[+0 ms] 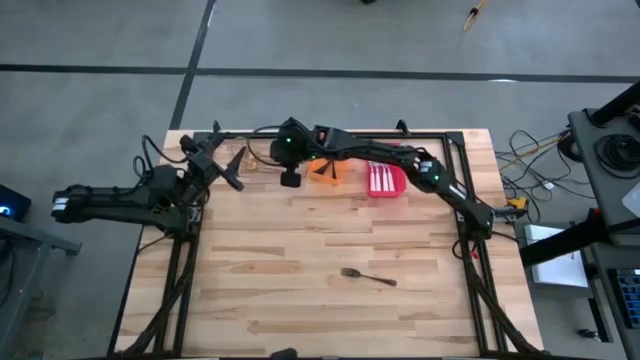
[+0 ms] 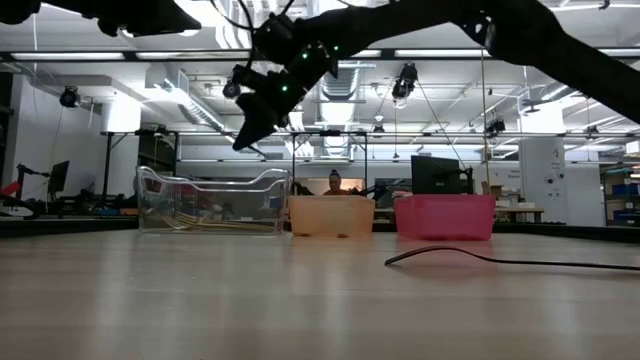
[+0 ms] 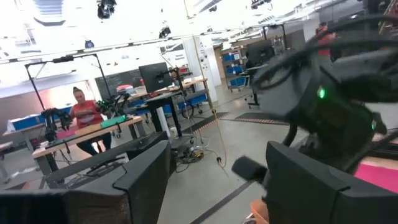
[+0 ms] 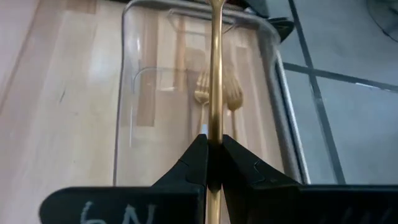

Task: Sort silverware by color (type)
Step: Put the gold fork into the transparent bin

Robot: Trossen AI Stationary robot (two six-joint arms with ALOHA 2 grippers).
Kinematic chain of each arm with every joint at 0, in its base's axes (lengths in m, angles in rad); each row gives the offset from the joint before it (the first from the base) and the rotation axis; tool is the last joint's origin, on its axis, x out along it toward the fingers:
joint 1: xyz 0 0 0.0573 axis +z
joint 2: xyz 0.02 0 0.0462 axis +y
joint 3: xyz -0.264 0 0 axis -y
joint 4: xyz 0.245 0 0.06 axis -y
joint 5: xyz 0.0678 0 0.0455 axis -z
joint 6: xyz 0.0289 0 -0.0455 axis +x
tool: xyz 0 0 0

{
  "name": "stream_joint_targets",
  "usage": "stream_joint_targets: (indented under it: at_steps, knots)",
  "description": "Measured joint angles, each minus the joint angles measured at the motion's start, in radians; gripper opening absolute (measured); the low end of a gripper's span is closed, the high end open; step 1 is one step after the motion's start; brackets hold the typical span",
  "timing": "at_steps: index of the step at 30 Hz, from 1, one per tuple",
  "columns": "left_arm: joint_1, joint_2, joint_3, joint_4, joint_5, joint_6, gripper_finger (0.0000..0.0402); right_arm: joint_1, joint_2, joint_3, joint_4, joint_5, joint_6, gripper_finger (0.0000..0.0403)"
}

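gold utensil (image 4: 215, 93): pinched in right claw (image 4: 214, 163), above clear bin (image 4: 134, 74)
black fork (image 1: 368, 276): on desk (image 1: 300, 260), well apart from clear bin
left claw (image 1: 222, 170): released, beside clear bin

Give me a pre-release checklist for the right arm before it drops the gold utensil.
1. Grip: right claw is shut on the gold utensil: ok.
2. Position: the utensil hangs over the clear bin: ok.
3. Matching contents: gold forks already lie in that bin: ok.
4. Height: in the low view the right claw is well above the bin's rim; whether that suits a drop: cannot tell.
5. Left claw is open, beside the bin at the table's left edge: ok.
6. Leftovers: a black fork lies unsorted on the table: not ok.
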Motion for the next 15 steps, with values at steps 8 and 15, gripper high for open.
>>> stream_joint_targets:
  at_steps: [8,15]
  knots:
    - [0.0,0.001,0.0,0.0,0.001,-0.002,0.0248,-0.002,0.071,0.0,0.09,-0.001,-0.036,0.0013]
    - [0.0,0.01,0.0,-0.027,0.001,-0.002,0.0248,-0.005,0.097,-0.002,0.096,0.0,-0.04,0.0013]
